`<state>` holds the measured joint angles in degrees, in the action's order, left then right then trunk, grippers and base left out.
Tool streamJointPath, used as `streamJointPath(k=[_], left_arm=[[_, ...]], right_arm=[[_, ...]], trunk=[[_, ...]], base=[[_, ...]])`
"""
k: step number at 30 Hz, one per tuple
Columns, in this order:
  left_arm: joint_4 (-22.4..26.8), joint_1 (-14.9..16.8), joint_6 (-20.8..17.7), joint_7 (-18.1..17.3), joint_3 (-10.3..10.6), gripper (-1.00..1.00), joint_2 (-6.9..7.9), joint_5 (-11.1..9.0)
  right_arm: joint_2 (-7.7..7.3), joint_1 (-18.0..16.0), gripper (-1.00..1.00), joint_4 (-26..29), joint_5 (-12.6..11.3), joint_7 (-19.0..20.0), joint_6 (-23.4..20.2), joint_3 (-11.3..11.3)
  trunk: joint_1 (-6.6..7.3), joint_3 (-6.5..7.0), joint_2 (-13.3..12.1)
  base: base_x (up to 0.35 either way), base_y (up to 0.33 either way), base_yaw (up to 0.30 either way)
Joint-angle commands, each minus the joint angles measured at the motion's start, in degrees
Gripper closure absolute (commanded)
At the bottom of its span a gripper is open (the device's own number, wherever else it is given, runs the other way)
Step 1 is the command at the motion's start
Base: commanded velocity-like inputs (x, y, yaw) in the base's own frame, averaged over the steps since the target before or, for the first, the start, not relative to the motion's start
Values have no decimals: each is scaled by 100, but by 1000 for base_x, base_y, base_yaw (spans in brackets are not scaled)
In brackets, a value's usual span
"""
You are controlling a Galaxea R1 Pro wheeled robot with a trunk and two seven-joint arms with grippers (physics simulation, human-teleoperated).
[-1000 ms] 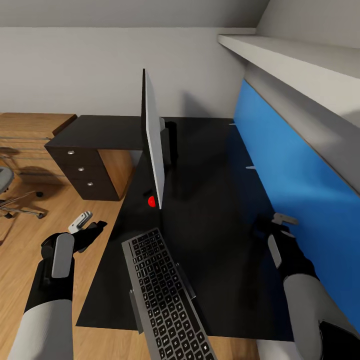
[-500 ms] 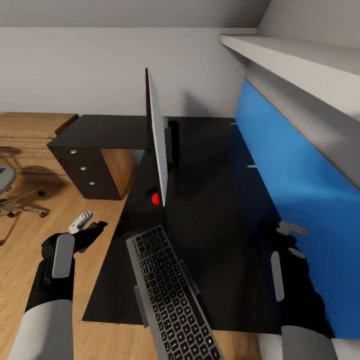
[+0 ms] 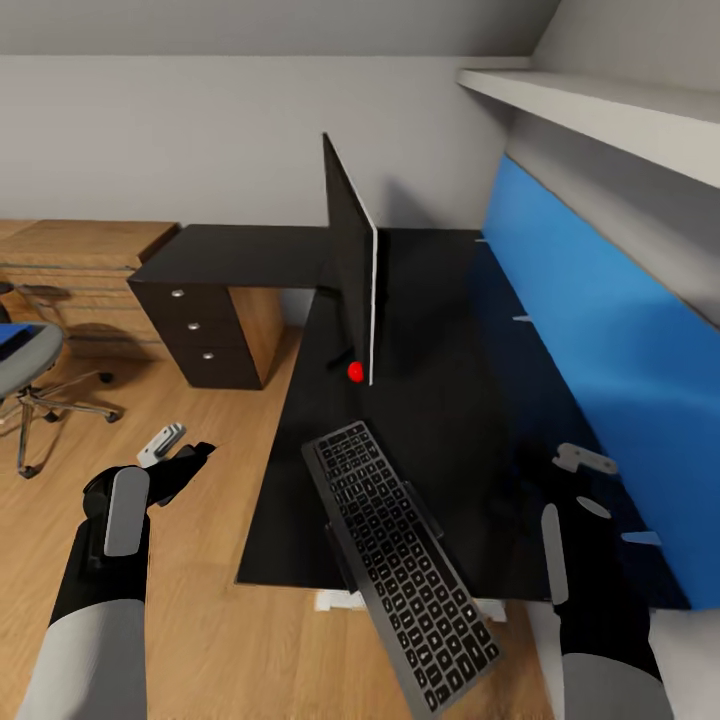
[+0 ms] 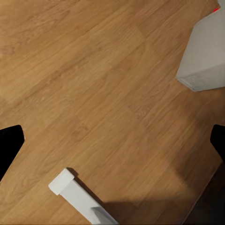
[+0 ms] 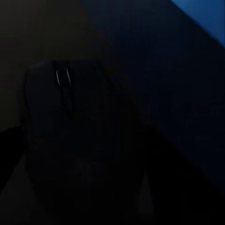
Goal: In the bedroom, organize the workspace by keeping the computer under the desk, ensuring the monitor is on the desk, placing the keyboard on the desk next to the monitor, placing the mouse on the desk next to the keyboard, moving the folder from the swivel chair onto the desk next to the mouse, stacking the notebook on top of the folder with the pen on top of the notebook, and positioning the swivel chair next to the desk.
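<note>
One small dark rounded mouse (image 5: pixel 65 136) sits between the right gripper (image 3: pixel 575 470) jaws above the black tabletop (image 3: pixel 440 400), right of the silver-grey keyboard (image 3: pixel 400 560); whether they clench it I cannot tell. Light, smooth: grip its flanks. Left gripper (image 3: pixel 175 455) released.

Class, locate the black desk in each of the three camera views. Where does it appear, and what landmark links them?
Head view: the desk spans the centre with its black top, carrying monitor and keyboard.
Left wrist view: likely its white leg, standing on the wood floor.
Right wrist view: its dark top lies under the mouse.
Shared landmark: the blue wall panel, in head and right wrist views.
</note>
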<state>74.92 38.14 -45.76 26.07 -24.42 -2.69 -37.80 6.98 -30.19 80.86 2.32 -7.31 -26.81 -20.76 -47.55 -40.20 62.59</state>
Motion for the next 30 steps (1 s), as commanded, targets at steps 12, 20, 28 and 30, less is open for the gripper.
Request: streamJointPath(k=[12,20,28,30], left_arm=[[5,3,-19,47,-2,-100,-10,-56],[5,1,-19,47,-1,-100,-12,-52],[-71,1,-9,55,1,-100,-81,-55],[-121,4,1,55,8,-100,-92,-53]], right_arm=[[41,20,100,8,14,10,-26,11],[98,117,100,8,24,2,-18,291],[149,119,100,-30,40,-16,-9,488],[152,119,100,-33,40,-16,-9,494]], trunk=[[2,93,4],[2,163,4],[2,212,4],[2,222,4]], base=[[-222,259,0],[-223,259,72],[-180,179,211],[-28,22,240]])
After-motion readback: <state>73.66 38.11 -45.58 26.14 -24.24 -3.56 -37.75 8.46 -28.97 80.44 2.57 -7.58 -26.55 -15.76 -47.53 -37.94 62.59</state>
